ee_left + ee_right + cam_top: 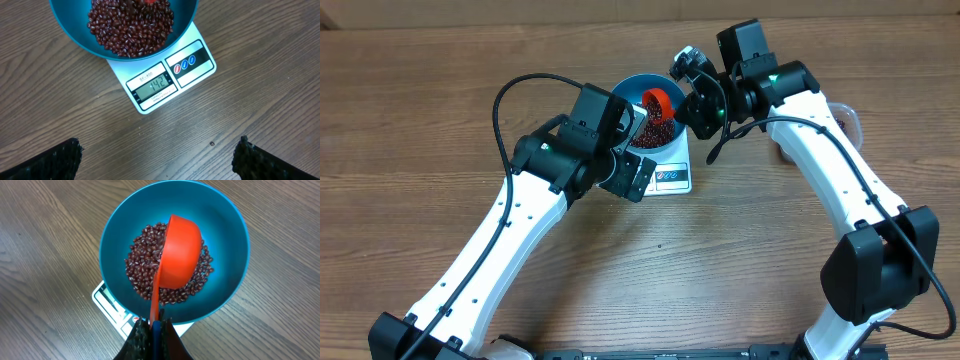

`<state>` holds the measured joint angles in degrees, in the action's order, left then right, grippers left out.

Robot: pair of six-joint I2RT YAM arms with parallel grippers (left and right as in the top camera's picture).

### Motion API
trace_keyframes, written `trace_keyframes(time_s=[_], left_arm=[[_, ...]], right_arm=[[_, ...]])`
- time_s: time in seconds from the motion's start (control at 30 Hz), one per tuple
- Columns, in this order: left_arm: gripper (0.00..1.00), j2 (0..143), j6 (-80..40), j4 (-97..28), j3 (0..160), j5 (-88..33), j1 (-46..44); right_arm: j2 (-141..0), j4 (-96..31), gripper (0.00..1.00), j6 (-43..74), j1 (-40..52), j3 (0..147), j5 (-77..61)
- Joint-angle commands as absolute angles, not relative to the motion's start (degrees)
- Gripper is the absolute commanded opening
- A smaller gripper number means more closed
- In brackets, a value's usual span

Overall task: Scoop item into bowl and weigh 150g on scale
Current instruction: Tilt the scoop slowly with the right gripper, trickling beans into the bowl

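- The left hand [157, 157] hovers near the scale [195, 60], jaws wide apart and empty.
- The scale sits on the tabletop [60, 100].
- The bowl [227, 240] rests on the scale, holding the beans [142, 262].
- The right hand [152, 332], above the scale, pinches the handle of the scoop [177, 255], which is tipped mouth-down over the beans.

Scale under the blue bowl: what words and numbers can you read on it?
"142": on the scale's grey display.
"SF-400": printed just above the display.
Tiny print under the display: too small to read.
Three round button signs, red and blue: too blurred to read.
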<state>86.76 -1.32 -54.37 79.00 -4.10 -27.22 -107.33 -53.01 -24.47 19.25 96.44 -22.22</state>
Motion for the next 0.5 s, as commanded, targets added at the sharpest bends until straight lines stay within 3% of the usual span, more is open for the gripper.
trace_keyframes(time_s=[0.0,0.47], left_arm=[[1.0,85.49,-1.69,-54.13,78.81,-4.49,-26.92],[1.0,85.49,-1.69,-54.13,78.81,-4.49,-26.92]], right_arm=[[-105.73,-52.8,0.04,-25.56,19.92,98.35,-22.52],[-105.73,-52.14,0.04,-24.51,19.92,98.35,-21.45]])
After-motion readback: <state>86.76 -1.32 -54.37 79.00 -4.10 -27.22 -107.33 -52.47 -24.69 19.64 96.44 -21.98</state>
